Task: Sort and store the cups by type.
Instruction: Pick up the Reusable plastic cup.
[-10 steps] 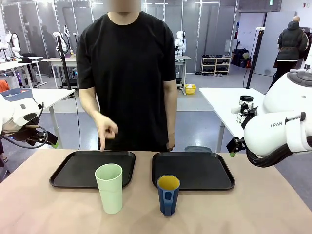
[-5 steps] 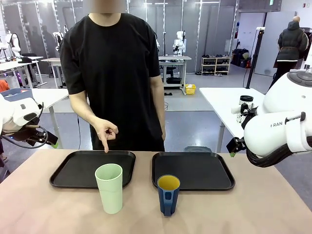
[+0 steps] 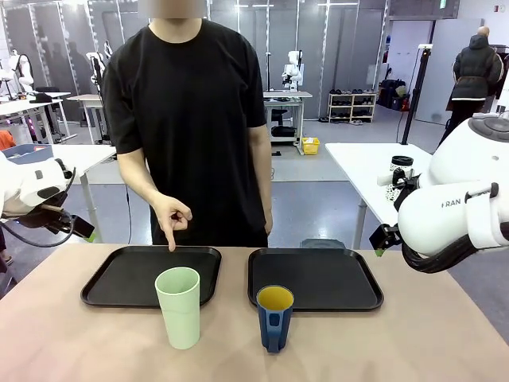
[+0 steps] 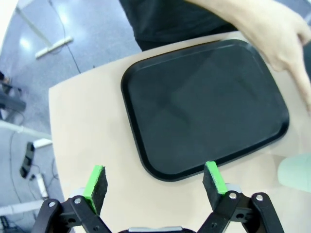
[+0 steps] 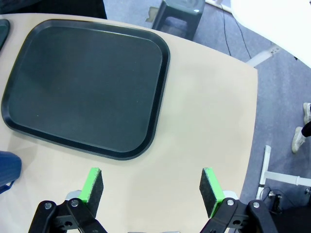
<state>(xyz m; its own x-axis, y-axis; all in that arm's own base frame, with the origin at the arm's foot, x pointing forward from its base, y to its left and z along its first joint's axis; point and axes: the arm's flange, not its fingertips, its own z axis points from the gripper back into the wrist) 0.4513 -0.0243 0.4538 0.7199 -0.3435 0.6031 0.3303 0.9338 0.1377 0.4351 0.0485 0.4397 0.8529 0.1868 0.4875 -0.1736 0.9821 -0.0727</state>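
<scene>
A tall pale green tumbler (image 3: 178, 306) and a shorter dark blue cup (image 3: 274, 318) with a yellow inside stand upright on the table, in front of two black trays. The person's hand (image 3: 171, 216) points a finger down at the far edge of the left tray (image 3: 119, 278). My left gripper (image 3: 79, 231) hangs at the far left, off the table's corner. In its wrist view it (image 4: 154, 180) stands open beside the left tray (image 4: 204, 102), with the tumbler (image 4: 296, 170) at the picture's edge. My right gripper (image 5: 151, 186) is open beside the right tray (image 5: 87, 85), and the blue cup (image 5: 8, 170) shows at the left edge.
The right tray (image 3: 314, 278) lies bare beside the left one. A dark stool (image 5: 177, 14) stands just beyond the table's far edge. The person's hand (image 4: 272, 34) reaches over the left tray. The table surface on both outer sides of the trays is open.
The person has shifted towards picture left while the finger stays pointing at the left tray. The left arm has moved slightly. The cups, trays and right arm have not moved.
</scene>
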